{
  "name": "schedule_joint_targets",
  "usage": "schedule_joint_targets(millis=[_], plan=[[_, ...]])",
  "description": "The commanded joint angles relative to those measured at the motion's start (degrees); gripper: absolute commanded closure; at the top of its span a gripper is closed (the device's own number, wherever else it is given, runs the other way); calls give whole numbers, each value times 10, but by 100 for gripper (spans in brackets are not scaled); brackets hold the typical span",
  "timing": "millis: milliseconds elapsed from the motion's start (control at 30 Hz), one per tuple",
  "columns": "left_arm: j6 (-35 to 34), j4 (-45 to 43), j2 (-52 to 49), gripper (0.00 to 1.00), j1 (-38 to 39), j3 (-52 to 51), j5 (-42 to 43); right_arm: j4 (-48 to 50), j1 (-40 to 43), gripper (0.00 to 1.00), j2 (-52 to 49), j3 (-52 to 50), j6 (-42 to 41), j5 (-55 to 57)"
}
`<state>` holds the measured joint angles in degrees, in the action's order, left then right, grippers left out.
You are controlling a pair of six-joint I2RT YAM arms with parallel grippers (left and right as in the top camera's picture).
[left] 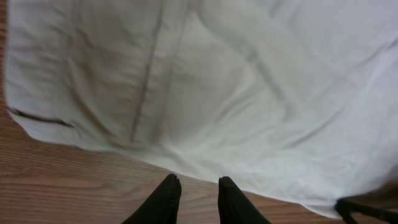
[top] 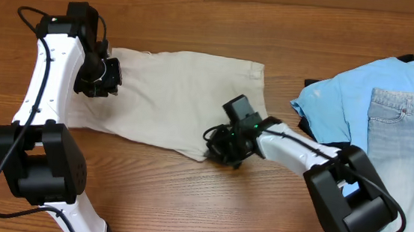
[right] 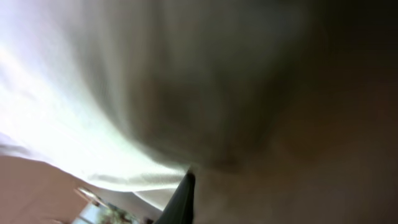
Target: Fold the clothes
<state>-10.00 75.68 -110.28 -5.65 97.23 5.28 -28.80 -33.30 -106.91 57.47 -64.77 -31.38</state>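
Observation:
The clothes [top: 179, 91], pale beige shorts, lie flat across the middle of the wooden table. My left gripper [top: 107, 76] hangs at their left end. In the left wrist view its two dark fingertips [left: 169, 186] stand a little apart over bare wood, just short of the cloth's edge [left: 249, 81], with nothing between them; the left gripper [left: 198, 182] is open. My right gripper [top: 220, 152] is low at the shorts' front right corner. In the right wrist view beige fabric [right: 93, 124] fills the frame and bunches at one dark finger [right: 185, 194]; the right gripper [right: 189, 177] is shut on the cloth.
A light blue T-shirt [top: 344, 98] lies at the right of the table, with pale blue jeans [top: 408, 141] on top of it. Bare wood [top: 185, 197] shows in front of the shorts and along the far edge.

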Motion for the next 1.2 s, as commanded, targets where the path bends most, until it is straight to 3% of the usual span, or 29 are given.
schedule_joint_targets(millis=[0,133,400,433,500,533,833,1067,1167], plan=[[12,-2,12,74,-2,3,-12,-75,17,96,-5,37,130,-33],[12,-28,12,71,-2,-25,-12,-171,28,96,-5,67,218,-28],[12,-59,12,71,-3,-90,-27,-244,33,96,-5,71,246,-15],[12,-58,12,71,-5,-90,-28,-250,36,91,-5,71,246,-15],[12,-57,13,72,-9,-89,-24,-251,41,69,-5,71,248,-16],[12,-55,13,72,-11,-86,-21,-250,43,65,-5,72,249,-16],[0,-1,13,67,-20,-60,-9,-277,69,63,9,136,308,17],[21,-58,13,26,-64,-69,-8,-228,73,62,20,161,393,7],[75,-113,12,21,-82,-99,-13,-203,73,67,20,160,396,9]])
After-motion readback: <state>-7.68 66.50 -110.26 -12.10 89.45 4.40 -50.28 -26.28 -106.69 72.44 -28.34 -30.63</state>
